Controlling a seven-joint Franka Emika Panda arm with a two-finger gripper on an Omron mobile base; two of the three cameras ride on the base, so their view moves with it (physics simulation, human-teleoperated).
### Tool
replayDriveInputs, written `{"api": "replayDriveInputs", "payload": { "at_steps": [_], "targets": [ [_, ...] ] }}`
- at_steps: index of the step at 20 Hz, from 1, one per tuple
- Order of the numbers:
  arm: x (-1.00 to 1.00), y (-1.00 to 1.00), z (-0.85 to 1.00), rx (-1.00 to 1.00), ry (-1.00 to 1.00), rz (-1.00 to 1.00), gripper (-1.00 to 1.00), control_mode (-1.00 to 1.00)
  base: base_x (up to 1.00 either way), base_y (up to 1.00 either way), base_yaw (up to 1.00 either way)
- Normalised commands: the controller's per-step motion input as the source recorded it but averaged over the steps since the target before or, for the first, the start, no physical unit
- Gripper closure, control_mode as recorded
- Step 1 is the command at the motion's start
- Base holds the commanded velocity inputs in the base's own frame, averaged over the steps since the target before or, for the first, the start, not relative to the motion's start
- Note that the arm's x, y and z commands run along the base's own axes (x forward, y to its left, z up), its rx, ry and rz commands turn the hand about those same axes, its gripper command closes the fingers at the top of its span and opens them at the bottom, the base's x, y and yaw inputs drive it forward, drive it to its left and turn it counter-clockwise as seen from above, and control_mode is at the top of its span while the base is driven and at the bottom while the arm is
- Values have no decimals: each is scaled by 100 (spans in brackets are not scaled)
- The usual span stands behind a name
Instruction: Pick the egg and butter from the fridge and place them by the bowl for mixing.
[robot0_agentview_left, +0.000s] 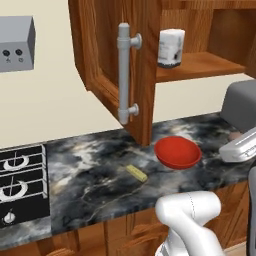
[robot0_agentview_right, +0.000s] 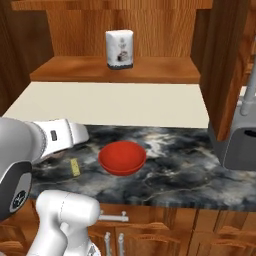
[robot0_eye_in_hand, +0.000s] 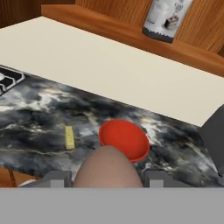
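Jaws pinch the egg (robot0_eye_in_hand: 106, 168), a smooth brownish rounded ball seated between the two dark fingertips (robot0_eye_in_hand: 56, 178). Just beyond the jaws sits a glossy red bowl (robot0_eye_in_hand: 124, 139), round and shallow, on the black marbled counter (robot0_eye_in_hand: 35, 118). Left of the bowl lies the butter (robot0_eye_in_hand: 69, 137), a thin pale-yellow stick. A white carton (robot0_eye_in_hand: 165, 16) stands on the wooden shelf; label unreadable.
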Motion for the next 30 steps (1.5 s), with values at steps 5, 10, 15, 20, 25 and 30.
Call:
{"api": "replayDriveInputs", "payload": {
  "at_steps": [5,10,15,20,25,30],
  "targets": [
    [0,0,0,0,0,0,100,100,0,-25,30],
    [0,0,0,0,0,0,100,100,0,-10,7],
    [0,0,0,0,0,0,100,100,6,-33,0],
    [12,9,0,0,1,2,100,-100,1,0,0],
    [30,47,0,-5,7,5,100,-100,0,0,0],
    [12,30,-8,-2,5,6,100,-100,0,0,0]
  ]
}}
